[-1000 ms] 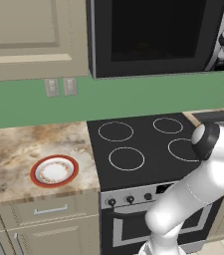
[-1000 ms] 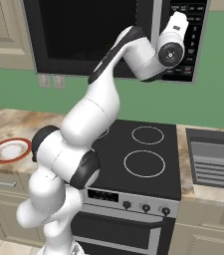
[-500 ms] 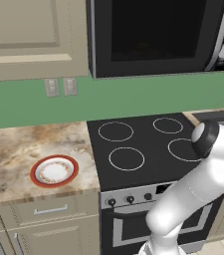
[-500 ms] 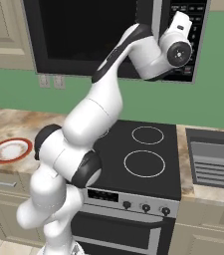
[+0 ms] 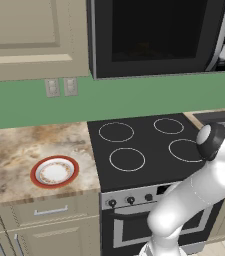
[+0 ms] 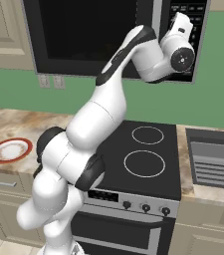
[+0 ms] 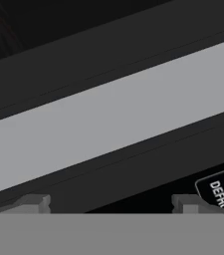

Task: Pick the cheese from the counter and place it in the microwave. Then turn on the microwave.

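The black microwave [image 5: 154, 35] hangs above the stove with its dark door closed. My arm reaches up to its right side, where the gripper [image 6: 182, 20] points at the button panel [image 6: 197, 22]. In the hand view the gripper [image 7: 111, 204] is open, its fingertips [image 7: 34, 202] set wide apart and nothing between them, very close to the silver trim [image 7: 108, 129] and a button marked AUTO DEFROST [image 7: 223, 191]. The marbled counter [image 5: 14, 150] lies to the left of the stove. The cheese is hidden from view.
A white plate with a red rim [image 5: 54, 171] sits on the counter near its front edge, also seen as the plate [image 6: 10, 150]. The black stovetop [image 5: 149, 145] lies below the microwave. A sink [image 6: 213, 164] is at the right. Beige cabinets [image 5: 29, 35] hang at the upper left.
The hand has moved slightly to the right along the microwave's front, closer to the button panel. The plate and the microwave door have not moved.
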Controlling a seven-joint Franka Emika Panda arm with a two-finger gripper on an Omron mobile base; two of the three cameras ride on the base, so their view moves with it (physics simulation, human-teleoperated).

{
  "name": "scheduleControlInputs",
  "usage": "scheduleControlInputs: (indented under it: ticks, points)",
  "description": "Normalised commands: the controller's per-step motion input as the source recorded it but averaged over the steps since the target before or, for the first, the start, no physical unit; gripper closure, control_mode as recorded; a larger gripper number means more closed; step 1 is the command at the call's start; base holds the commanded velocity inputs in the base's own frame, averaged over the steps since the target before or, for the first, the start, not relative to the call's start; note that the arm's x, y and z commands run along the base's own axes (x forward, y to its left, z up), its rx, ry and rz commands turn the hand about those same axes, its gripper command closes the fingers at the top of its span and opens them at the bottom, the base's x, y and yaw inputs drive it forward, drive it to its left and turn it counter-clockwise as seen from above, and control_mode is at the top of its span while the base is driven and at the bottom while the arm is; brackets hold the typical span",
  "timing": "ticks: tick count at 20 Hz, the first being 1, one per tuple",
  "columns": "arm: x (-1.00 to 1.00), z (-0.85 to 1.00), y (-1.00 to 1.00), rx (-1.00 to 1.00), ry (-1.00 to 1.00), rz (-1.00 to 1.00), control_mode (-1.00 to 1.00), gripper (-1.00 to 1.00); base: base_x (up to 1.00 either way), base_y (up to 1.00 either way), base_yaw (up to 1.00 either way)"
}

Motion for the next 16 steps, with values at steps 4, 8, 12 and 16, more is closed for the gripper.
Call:
scheduleControlInputs:
  ticks: [4,8,12,16]
  points:
    - [0.26,-0.04,0.14,0.0,0.0,0.0,-1.0,-1.0,0.0,0.0,0.0]
    - [0.16,0.04,-0.02,0.0,0.01,0.0,-1.0,-1.0,0.0,0.0,0.0]
    - [0.04,0.15,-0.18,0.0,0.08,0.0,-1.0,-1.0,0.0,0.0,0.0]
    - [-0.05,0.16,-0.2,0.0,0.04,0.0,-1.0,-1.0,0.0,0.0,0.0]
